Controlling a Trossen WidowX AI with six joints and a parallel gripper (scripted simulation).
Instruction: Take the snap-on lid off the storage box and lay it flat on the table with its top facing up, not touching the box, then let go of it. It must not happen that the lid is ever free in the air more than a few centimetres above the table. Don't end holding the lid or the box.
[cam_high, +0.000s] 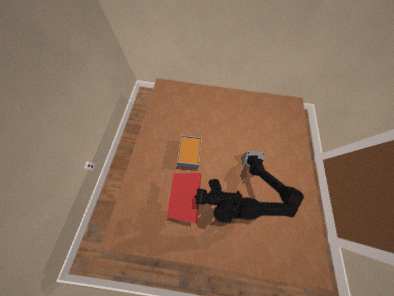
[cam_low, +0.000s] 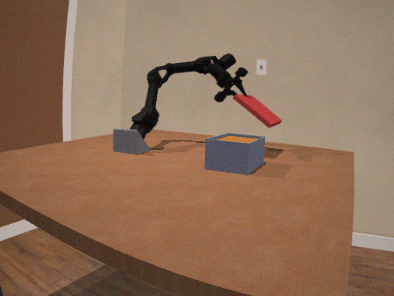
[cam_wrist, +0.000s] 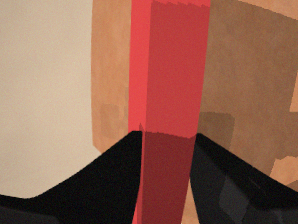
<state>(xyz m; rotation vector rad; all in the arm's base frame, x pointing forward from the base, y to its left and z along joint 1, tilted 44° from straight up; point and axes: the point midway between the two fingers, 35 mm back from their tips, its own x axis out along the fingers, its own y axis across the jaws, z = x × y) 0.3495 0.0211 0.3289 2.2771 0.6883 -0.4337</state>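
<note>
My claw (cam_low: 239, 93) grips the red lid (cam_low: 258, 110) by one edge, tilted in the air ahead, so I should level it, then lower well clear of the open box (cam_low: 234, 153) before releasing.

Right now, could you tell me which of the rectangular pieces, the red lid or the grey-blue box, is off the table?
The flat red lid, tilted in the tool; the grey-blue box sits on the table.

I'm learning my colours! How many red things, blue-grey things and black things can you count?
Red: 1, the lid
Blue-grey: 2, the box and the arm's base
Black: 1, the arm with its tool, shut on the lid
Total: 4
</note>
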